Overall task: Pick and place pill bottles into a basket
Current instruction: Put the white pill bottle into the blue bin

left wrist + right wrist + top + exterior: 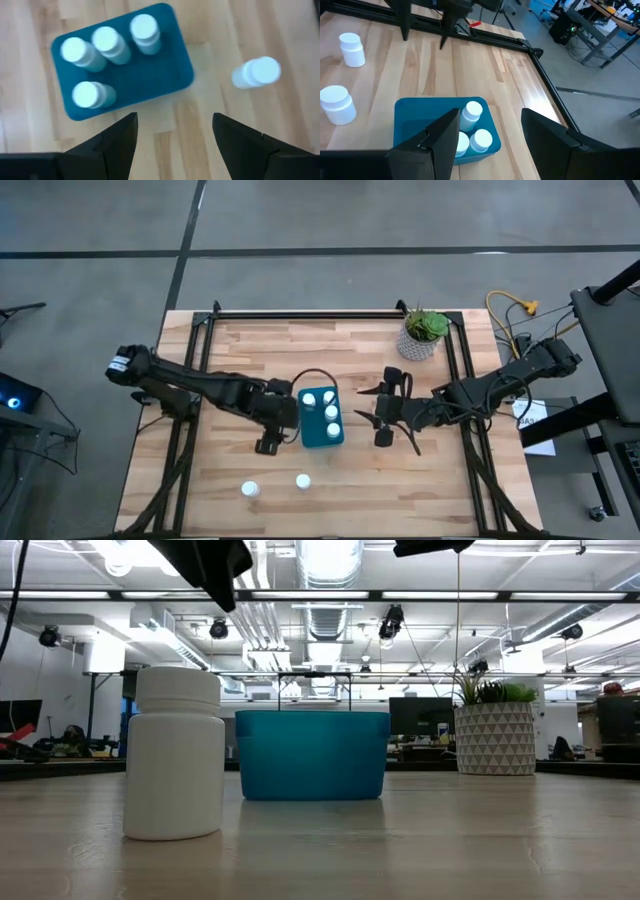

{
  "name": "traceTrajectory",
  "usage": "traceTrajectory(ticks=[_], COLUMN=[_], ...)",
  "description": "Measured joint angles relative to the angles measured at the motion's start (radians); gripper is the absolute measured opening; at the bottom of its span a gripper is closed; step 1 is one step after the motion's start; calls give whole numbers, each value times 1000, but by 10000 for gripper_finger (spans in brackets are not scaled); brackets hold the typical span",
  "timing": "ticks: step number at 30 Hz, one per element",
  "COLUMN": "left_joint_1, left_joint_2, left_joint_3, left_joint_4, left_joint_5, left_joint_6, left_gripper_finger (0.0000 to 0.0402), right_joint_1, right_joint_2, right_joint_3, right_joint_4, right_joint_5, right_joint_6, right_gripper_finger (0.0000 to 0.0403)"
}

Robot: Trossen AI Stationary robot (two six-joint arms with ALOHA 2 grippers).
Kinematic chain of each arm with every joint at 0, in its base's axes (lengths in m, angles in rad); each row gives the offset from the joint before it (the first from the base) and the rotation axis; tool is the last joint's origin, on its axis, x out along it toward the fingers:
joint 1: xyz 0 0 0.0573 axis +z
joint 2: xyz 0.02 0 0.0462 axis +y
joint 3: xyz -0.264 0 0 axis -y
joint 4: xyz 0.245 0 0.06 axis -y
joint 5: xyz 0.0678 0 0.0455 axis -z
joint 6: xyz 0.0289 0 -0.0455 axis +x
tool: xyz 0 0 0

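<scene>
Pill bottles [107, 44], white with round caps, stand in the teal basket [165, 80]; both arms' fingers apart.

Six pill bottles [303, 480], one basket [320, 436], one plant [424, 332].

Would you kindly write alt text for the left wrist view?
Four white pill bottles stand upright in a teal basket on a wooden table, seen from above. A fifth bottle stands outside it, beyond the left gripper, whose fingers are open and empty.
</scene>
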Motion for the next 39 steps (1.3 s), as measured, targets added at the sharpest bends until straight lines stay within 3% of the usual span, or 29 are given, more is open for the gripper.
traceTrajectory(ticks=[5,23,39], left_joint_1=[-68,-311,-408], left_joint_2=[-1,17,89], left_joint_3=[0,-1,-120], left_joint_4=[-1,-18,13], left_joint_5=[38,60,64], left_joint_6=[-12,-278,-458], left_gripper_finger=[240,240,240], right_joint_1=[0,0,0], right_joint_2=[0,0,0], right_joint_3=[0,0,0], right_joint_4=[-1,-7,-6], right_joint_5=[0,0,0], right_joint_6=[0,4,10], right_gripper_finger=[206,206,206])
